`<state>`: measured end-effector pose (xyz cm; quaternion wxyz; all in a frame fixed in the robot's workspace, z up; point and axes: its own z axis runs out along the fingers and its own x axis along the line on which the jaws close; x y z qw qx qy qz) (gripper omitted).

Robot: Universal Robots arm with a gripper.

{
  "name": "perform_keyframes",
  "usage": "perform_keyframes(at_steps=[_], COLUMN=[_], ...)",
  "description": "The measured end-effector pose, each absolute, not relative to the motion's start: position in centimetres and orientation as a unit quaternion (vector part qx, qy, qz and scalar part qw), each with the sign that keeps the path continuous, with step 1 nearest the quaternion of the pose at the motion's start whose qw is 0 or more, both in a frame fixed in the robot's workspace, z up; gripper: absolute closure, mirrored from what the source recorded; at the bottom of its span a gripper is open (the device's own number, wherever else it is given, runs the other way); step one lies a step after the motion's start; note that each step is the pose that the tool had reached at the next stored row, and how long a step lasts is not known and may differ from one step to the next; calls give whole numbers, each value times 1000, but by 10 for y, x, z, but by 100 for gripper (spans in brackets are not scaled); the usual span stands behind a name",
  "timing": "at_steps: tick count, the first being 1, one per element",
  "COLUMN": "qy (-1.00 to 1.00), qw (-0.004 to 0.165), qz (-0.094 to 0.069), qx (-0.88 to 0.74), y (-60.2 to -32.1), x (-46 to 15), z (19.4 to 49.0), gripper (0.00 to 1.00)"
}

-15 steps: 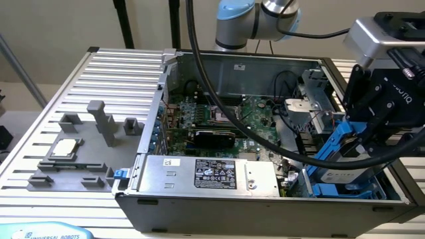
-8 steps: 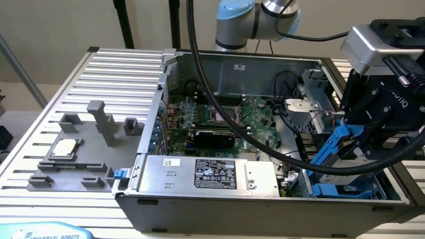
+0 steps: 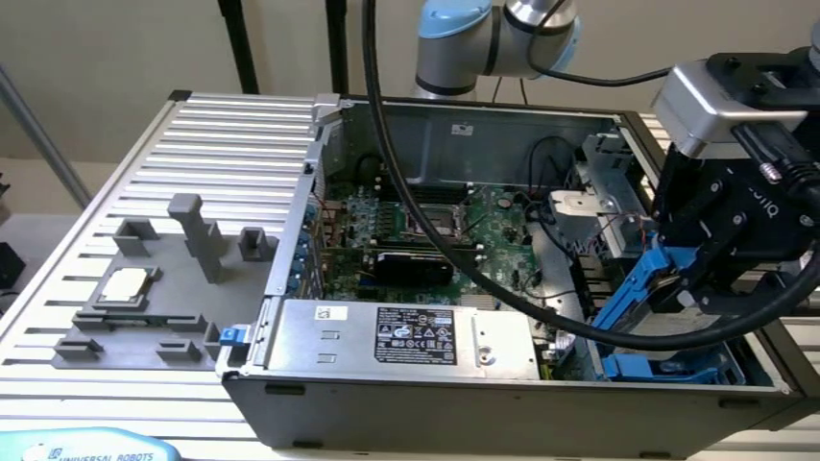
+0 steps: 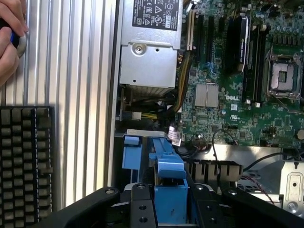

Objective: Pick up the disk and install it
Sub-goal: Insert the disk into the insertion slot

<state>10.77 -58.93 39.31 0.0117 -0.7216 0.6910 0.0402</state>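
My gripper (image 3: 702, 288) hangs over the front corner of the open computer case (image 3: 423, 394), at the exterior view's right. It is shut on the disk (image 3: 647, 279), which is tilted, with its blue carrier rail showing below the black fingers. In the wrist view the disk's blue carrier (image 4: 168, 187) sits between the two black fingers (image 4: 142, 206) of the gripper (image 4: 171, 211). Just under it lies the blue drive bay (image 3: 666, 369) in the case corner, also seen as blue brackets (image 4: 131, 152).
A silver power supply with a black label (image 3: 410, 336) (image 4: 151, 47) fills the case's front. The green motherboard (image 3: 436, 230) (image 4: 237, 71) lies behind it, crossed by a black cable (image 3: 423, 216). A grey fixture with a small chip (image 3: 125, 286) sits outside. A hand (image 4: 10, 38) and keyboard (image 4: 26, 156) are nearby.
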Motion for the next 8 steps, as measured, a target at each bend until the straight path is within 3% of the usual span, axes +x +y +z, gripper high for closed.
perform_keyframes(at_steps=[8], qy=[686], qw=[11], qz=[41], qx=[-726], y=[-589], x=[108], z=[383], gripper=[67])
